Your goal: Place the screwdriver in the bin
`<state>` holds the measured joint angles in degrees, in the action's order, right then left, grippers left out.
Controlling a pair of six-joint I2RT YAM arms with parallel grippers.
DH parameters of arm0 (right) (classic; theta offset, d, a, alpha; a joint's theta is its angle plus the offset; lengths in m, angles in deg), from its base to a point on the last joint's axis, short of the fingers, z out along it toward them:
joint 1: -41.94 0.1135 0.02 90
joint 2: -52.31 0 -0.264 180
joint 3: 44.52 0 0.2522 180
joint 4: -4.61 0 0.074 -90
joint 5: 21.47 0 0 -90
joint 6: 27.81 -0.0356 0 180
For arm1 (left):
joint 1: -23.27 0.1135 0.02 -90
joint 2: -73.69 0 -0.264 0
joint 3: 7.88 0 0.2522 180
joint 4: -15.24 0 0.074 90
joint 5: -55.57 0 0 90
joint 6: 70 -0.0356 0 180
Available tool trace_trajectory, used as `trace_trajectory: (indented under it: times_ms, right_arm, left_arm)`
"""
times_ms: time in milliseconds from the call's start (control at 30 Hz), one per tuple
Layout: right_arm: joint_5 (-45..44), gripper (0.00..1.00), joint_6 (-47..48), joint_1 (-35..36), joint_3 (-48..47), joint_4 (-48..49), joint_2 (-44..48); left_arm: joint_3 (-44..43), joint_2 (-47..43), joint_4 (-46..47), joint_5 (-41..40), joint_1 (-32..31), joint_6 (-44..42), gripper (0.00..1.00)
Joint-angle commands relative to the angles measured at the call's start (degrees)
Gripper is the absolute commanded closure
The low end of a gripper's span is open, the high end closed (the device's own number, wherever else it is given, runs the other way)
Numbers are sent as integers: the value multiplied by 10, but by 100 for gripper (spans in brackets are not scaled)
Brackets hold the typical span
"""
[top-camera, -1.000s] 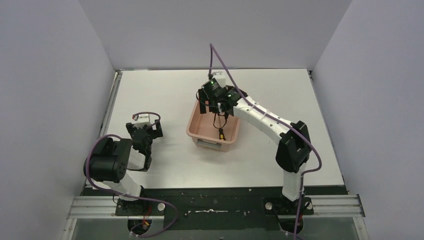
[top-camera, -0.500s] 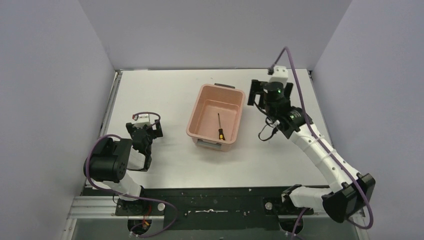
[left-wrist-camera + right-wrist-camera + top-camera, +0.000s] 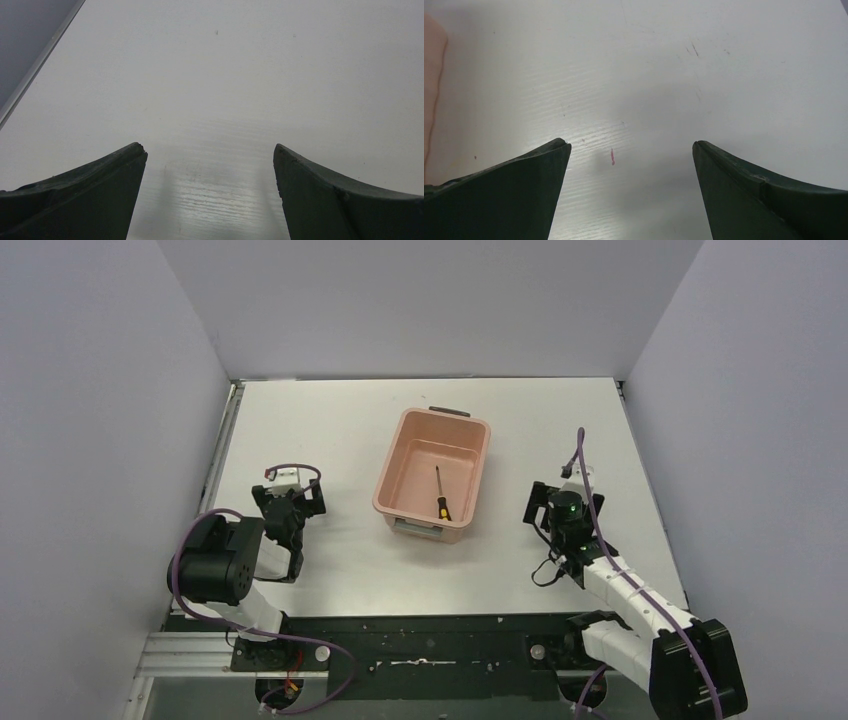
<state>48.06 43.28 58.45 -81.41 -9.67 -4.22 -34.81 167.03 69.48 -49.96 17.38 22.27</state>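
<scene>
Bin (image 3: 385,480): upright on the table (image 3: 330,430), mid-field in the top view, long axis roughly 12 to 6 o'clock. Open top unobstructed.
Screwdriver (image 3: 441,496): flat on the bin floor, right of centre. Yellow-and-black handle toward 6 o'clock, shaft tip toward 12 o'clock. Touched by neither arm.
Right gripper (image 3: 631,145): jaws spread wide with nothing between them, only bare tabletop below. Positioned at about 4 o'clock from the bin, well apart from it, close to its own base. Probable reason: nothing left to carry, so folded clear of the bin opening.
Left gripper (image 3: 209,147): jaws apart and empty, low over bare table at about 8 o'clock from the bin, well apart. Probable reason: not required for a one-arm placement, so kept out of the other arm's reach.
Right wrist view: sliver of the bin wall at the 9 o'clock edge. Small pink mark (image 3: 612,156) on the table between the fingers.
Task status: judged complete, screwdriver fully inside the rim.
Next move: none called for beyond holding both arms clear.
Risk: low. Contact with the bin wall to be avoided.
</scene>
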Motion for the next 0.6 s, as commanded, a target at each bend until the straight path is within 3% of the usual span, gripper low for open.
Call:
trace_trajectory:
  times_ms: [0,567]
  right_arm:
    - [1,0,-19,-3,19,112,11]
    - [3,0,-26,-3,31,130,6]
  left_arm:
    - [-12,-11,16,12,3,-5,3]
    - [-12,-11,16,13,3,-5,3]
